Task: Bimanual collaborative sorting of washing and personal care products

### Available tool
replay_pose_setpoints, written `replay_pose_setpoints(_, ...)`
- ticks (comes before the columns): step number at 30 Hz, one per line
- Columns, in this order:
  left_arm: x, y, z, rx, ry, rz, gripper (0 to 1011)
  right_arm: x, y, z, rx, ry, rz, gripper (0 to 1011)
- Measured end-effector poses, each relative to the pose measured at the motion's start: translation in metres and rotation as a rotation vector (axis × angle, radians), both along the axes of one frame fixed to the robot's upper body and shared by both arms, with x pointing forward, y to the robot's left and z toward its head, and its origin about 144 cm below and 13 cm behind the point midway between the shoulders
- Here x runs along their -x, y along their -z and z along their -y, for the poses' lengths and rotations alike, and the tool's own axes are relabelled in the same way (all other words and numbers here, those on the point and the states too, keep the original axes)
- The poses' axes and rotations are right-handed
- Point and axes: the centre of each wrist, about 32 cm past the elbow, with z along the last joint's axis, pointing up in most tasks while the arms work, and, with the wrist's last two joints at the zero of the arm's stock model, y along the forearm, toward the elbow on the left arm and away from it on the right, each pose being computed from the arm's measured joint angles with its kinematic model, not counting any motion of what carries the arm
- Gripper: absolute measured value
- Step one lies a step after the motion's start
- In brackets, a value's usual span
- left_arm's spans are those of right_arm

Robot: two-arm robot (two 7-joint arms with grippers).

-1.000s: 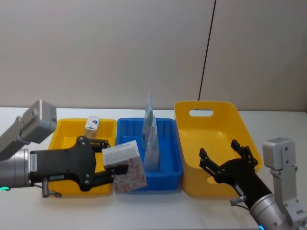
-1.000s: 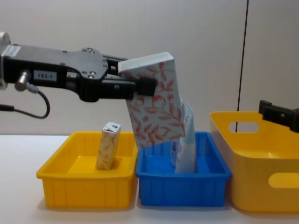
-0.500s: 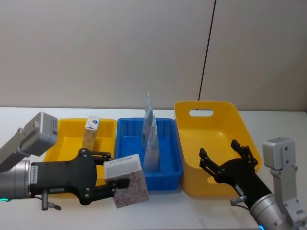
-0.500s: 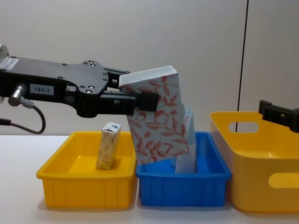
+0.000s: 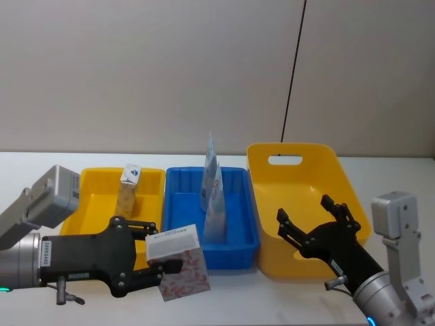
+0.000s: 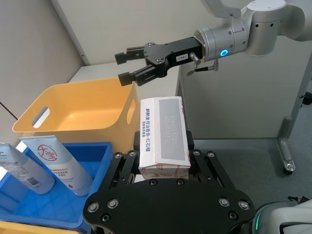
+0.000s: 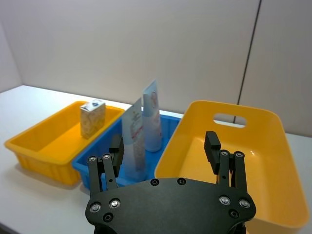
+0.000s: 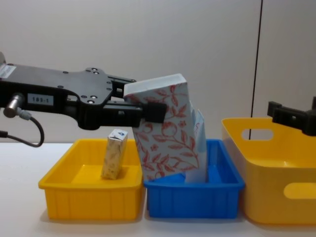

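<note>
My left gripper [image 5: 168,262] is shut on a white carton [image 5: 179,271] with a red floral print, held tilted above the table. It hangs in front of the seam between the small yellow bin [image 5: 96,193] and the blue bin [image 5: 239,206]. The chest view shows the carton [image 8: 167,134] above the bins' near rims. A beige-patterned carton [image 5: 128,189] stands in the small yellow bin. Two pale tubes [image 5: 213,191] with red lettering lean upright in the blue bin. My right gripper [image 5: 305,216] hovers open over the near part of the large yellow bin [image 5: 299,170], holding nothing.
The three bins stand side by side on the white table, the large yellow one at the right with a handle slot in its far wall. A plain wall runs behind them. Bare table lies in front of and to the left of the bins.
My left gripper has drawn the floral carton back toward me. The right gripper has edged slightly left.
</note>
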Motion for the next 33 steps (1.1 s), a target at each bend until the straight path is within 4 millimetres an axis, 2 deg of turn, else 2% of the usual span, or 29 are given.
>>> replay_pose_setpoints(21,0.002,0.001,-0.001,-0.001,-0.001,-0.003,407,-0.019,-0.013,0.027,0.006,-0.272,0.022,1000)
replay_pose_setpoints(33,0.002,0.001,-0.001,-0.002,0.0,-0.003,407,-0.039,-0.022,0.049,0.057,-0.47,0.014,1000)
